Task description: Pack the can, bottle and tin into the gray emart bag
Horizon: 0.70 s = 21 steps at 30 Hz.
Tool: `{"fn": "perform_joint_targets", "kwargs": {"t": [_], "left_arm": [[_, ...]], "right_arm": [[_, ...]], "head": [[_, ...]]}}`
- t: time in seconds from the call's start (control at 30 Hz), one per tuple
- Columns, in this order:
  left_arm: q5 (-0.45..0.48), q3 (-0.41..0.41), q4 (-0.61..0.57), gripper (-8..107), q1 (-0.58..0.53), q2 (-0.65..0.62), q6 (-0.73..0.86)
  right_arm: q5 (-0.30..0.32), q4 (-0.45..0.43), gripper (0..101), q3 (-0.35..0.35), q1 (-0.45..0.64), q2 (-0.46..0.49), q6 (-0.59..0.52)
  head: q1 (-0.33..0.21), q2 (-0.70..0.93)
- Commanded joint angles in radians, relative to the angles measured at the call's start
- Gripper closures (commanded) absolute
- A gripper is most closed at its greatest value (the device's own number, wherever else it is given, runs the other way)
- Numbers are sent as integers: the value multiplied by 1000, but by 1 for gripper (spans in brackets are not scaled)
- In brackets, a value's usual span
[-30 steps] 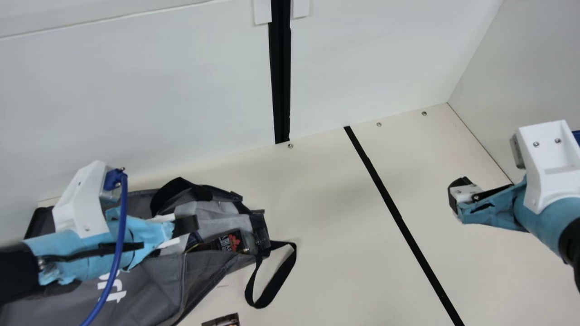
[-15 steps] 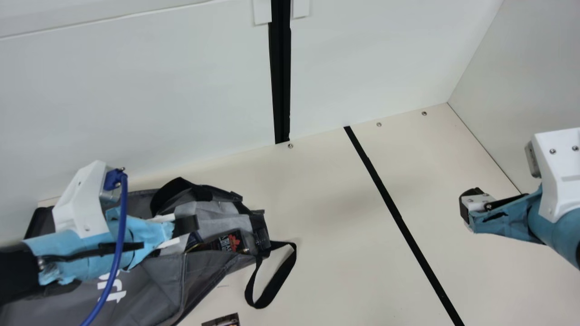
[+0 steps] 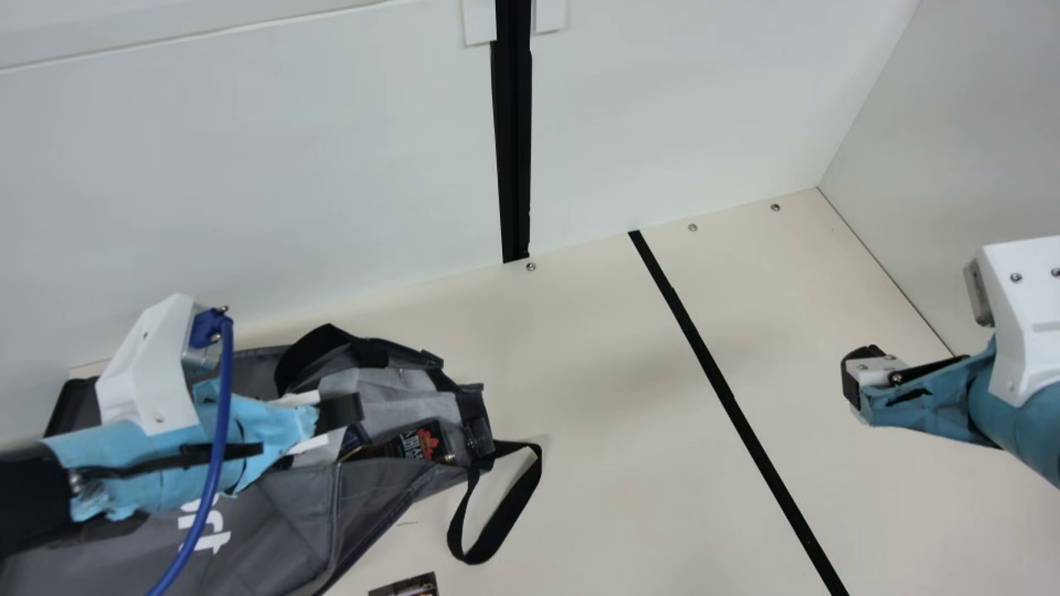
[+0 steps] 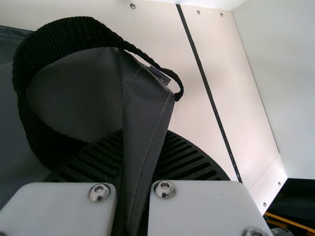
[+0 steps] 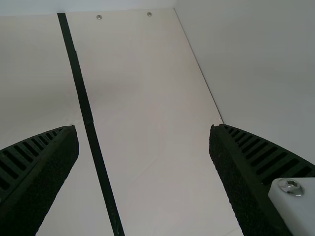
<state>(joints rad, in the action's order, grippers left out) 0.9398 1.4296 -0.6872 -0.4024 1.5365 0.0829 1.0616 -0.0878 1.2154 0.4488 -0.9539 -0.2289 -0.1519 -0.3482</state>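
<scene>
My left gripper (image 3: 339, 411) is over the gray bag (image 3: 286, 526), which lies on its side at the left. In the left wrist view, that gripper (image 4: 142, 152) is shut on a fold of the bag (image 4: 147, 108) near a black strap. Inside the bag's mouth are a dark container with a red maple leaf (image 3: 426, 443) and, beside it, something clear like a bottle (image 3: 477, 435). I cannot tell which one is the tin or the can. At the right, my right gripper (image 3: 851, 381) hangs above the table; in the right wrist view this gripper (image 5: 142, 128) is open and holds nothing.
A black handle loop (image 3: 497, 517) spreads from the bag onto the table. Part of a dark, printed item (image 3: 406, 586) shows at the near edge. A black tape line (image 3: 720, 381) crosses the cream table (image 3: 604, 397), with white walls (image 3: 248, 182) behind and at the right.
My right arm has moved outward to the right and slightly nearer, slowing toward the latest moment. The left arm and the bag have stayed where they were.
</scene>
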Motion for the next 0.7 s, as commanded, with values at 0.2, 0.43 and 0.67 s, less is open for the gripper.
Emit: {"fn": "perform_joint_targets", "kwargs": {"t": [0.2,0.43,0.67], "left_arm": [[0,0,0,89,0,0,0],[0,0,0,89,0,0,0],[0,0,0,89,0,0,0]], "right_arm": [[-35,83,11,-8,37,-36,-64],[-72,177,11,-15,45,-81,-151],[-109,260,11,-20,48,-136,-243]], "head": [[-23,-1],[-23,-1],[-23,-1]]}}
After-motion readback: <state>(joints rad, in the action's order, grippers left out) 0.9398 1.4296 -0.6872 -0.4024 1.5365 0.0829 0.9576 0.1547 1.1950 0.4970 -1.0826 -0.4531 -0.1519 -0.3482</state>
